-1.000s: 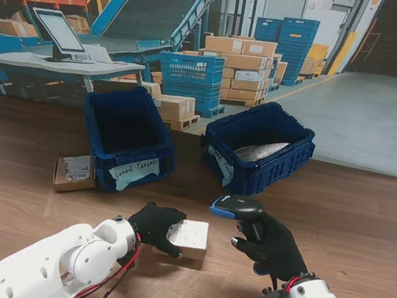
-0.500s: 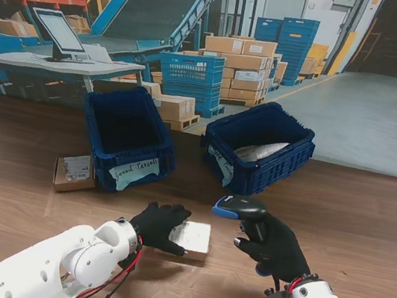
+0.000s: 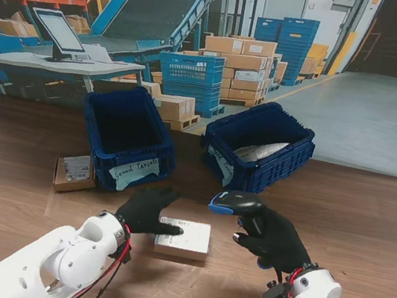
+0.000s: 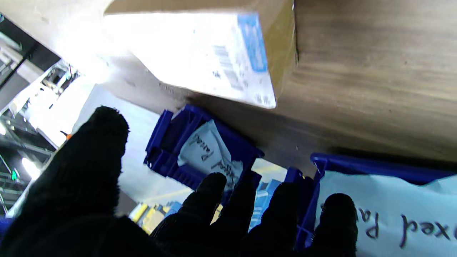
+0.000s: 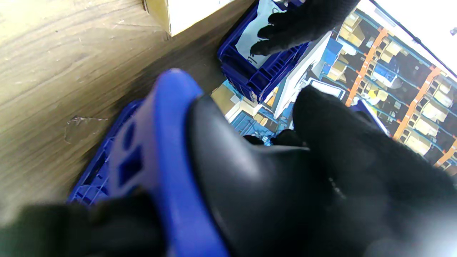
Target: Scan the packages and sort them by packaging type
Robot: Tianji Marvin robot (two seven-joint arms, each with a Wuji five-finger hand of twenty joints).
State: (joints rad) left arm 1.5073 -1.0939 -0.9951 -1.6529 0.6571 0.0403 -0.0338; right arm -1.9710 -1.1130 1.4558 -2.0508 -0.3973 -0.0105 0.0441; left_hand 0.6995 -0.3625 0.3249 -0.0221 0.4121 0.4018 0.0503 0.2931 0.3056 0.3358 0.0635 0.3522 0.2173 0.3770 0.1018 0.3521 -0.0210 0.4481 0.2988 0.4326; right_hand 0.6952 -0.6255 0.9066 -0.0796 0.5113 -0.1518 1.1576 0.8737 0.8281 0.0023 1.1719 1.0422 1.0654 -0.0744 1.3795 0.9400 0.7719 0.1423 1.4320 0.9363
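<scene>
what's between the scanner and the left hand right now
The white-labelled box lies flat between the left hand and the scanner, seen in the stand view.

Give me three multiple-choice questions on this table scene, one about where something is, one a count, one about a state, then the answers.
1. Where does the small brown box lie?
A. in a crate
B. on the table left of the left crate
C. under the scanner

2. How many blue crates stand on the table?
A. one
B. two
C. three

3. What is the right hand doing?
A. holding the scanner
B. resting open
C. lifting a box

Answers: 1 B, it sits on the wood beside that crate. 2 B, the left crate and the right crate. 3 A, fingers wrap the scanner's handle.
</scene>
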